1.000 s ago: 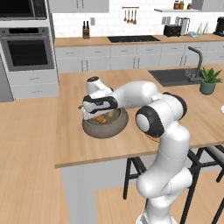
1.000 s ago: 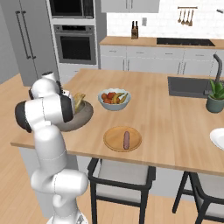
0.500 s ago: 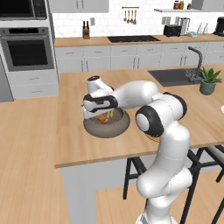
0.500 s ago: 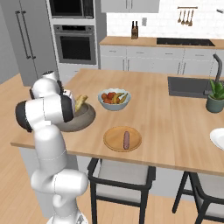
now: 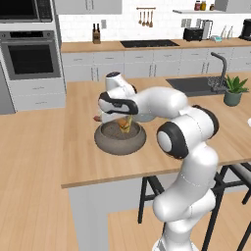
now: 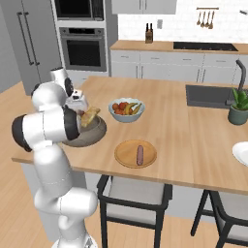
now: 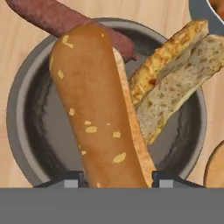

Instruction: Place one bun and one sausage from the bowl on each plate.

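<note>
Pincer [image 7: 117, 183] of mine has just come in from wide to narrow, and its two tips now stand against the sides of the long bun [image 7: 98, 118] that runs up the middle of the hand view. I take that as a grip on the bun, though the contact itself sits at the very bottom edge of that view, so I would not swear to how firm it is.

That bun is lifted above the dark stone bowl [image 7: 26, 109], where a second, split bun [image 7: 175, 83] leans on the rim. One sausage [image 7: 70, 24] lies across the rim, half out over the desk [image 6: 193, 140].

From the right base view, the wooden plate [image 6: 125, 157] just beside the bowl already carries a sausage [image 6: 140, 154] and no bun. So this grasp looks like the start of that plate's second half. The white plate [image 6: 240, 154], well apart at the desk's far end, looks bare as far as I can see.
</note>
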Controlling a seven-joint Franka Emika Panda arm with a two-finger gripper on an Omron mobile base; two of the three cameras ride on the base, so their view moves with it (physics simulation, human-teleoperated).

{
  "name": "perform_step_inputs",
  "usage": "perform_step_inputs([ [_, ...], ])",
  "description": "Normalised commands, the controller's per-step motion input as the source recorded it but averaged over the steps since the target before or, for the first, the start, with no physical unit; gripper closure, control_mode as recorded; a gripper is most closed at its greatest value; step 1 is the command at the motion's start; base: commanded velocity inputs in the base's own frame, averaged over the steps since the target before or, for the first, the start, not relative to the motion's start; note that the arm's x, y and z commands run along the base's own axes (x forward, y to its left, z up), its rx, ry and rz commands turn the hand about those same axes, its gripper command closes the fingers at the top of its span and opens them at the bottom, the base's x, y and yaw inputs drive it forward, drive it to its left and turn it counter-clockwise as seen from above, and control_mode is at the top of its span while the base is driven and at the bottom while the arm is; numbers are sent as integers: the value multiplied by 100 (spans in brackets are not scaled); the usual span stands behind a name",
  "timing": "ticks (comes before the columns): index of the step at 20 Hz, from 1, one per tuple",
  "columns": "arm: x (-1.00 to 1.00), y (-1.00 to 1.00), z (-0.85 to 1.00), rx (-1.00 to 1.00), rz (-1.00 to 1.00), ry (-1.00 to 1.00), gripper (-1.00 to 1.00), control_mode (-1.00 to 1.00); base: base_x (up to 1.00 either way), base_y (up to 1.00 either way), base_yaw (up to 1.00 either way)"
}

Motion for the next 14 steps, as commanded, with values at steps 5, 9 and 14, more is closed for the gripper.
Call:
perform_step_inputs([
  [5, -59, -54, 46, 1, -13, 0, 100, -100, 0, 0, 0],
  [9, -65, -83, 12, 6, -27, 0, 100, -100, 0, 0, 0],
  [14, -57, -86, 6, 9, -29, 0, 100, -100, 0, 0, 0],
])
